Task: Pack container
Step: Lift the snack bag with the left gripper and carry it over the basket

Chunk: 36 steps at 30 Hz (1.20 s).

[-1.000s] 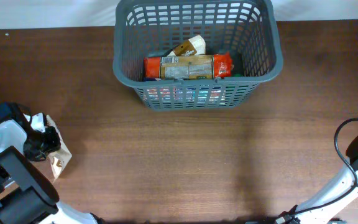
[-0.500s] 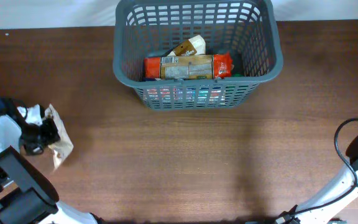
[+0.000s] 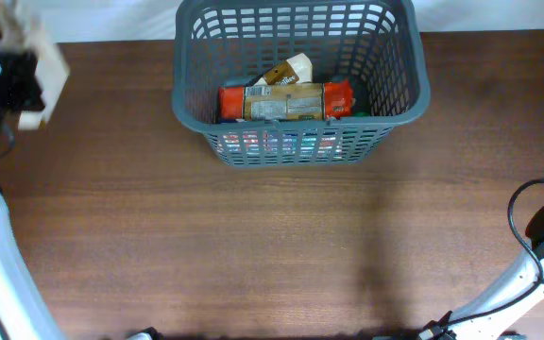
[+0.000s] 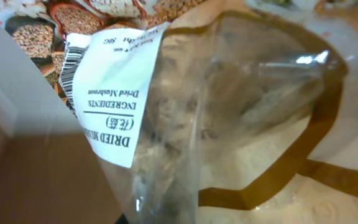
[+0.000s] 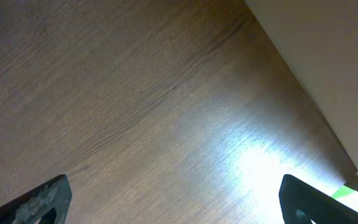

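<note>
Far centre of the table: large dark grey plastic container (image 3: 296, 142), rectangular with rounded corners, lattice-slotted sides and a thick rolled rim, standing upright on the dark brown wooden table (image 3: 272, 236).
Inside the container: long orange-red plastic packet with a pale label (image 3: 286, 101) lies crosswise by the near wall; a tan and cream packet (image 3: 289, 70) leans just behind it, touching it; a small green item (image 3: 360, 113) shows at the packet's right end, too hidden to identify.
Far left: left gripper (image 3: 28, 80), blurred in the overhead view, well apart from the container.
Left jaws: clamped together on a clear plastic bag with a white ingredients label (image 4: 114, 93), held up off the table.
Left wrist view: the bag fills the frame; the label reads "DRIED MU…" with a barcode at its upper end; brown printed patterning along the top; the fingers are hidden behind the bag.
Near right: right gripper (image 5: 173, 202), high over bare wood.
Right jaws: wide apart, dark fingertips (image 5: 42, 199) at both lower corners of the wrist view, only table between them.
Right arm: white link with a looping black cable (image 3: 527, 203) at the near right edge.
</note>
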Available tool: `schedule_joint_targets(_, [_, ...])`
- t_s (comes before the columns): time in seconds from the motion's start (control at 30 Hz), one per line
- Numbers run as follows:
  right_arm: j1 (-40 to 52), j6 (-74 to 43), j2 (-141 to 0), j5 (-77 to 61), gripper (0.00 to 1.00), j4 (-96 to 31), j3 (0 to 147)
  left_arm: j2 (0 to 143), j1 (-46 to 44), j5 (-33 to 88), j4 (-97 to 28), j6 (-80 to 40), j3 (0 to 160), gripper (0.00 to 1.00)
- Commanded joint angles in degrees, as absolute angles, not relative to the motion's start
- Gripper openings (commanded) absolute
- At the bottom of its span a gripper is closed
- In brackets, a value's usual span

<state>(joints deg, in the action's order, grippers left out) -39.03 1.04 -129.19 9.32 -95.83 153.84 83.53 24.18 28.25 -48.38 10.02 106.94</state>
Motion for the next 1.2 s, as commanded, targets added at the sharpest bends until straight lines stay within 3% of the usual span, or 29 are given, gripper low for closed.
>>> schedule_joint_targets(0.0, [-39.35, 0.34, -128.97, 9.23, 0.99, -95.79, 153.64, 80.93, 15.42, 35.09, -43.29, 7.57, 110.28, 0.02])
schedule_joint_targets(0.23, [-39.35, 0.34, -128.97, 9.23, 0.99, -95.79, 153.64, 84.23, -4.16, 35.7, -31.2, 6.5, 110.26, 0.02])
schedule_joint_targets(0.4, [-39.35, 0.34, -128.97, 9.23, 0.99, -95.79, 153.64, 91.24, -12.05, 29.8, -28.88, 6.5, 110.26, 0.02])
schedule_joint_targets(0.83, [-39.35, 0.34, -128.97, 9.21, 0.99, -95.79, 153.64, 111.85, -15.03, 27.18, -26.85, 3.14, 110.26, 0.02])
schedule_joint_targets(1.17, [-39.35, 0.34, -128.97, 9.23, 0.99, -95.79, 153.64, 118.34, -15.25, 25.45, -31.88, 2.81, 110.24, 0.02])
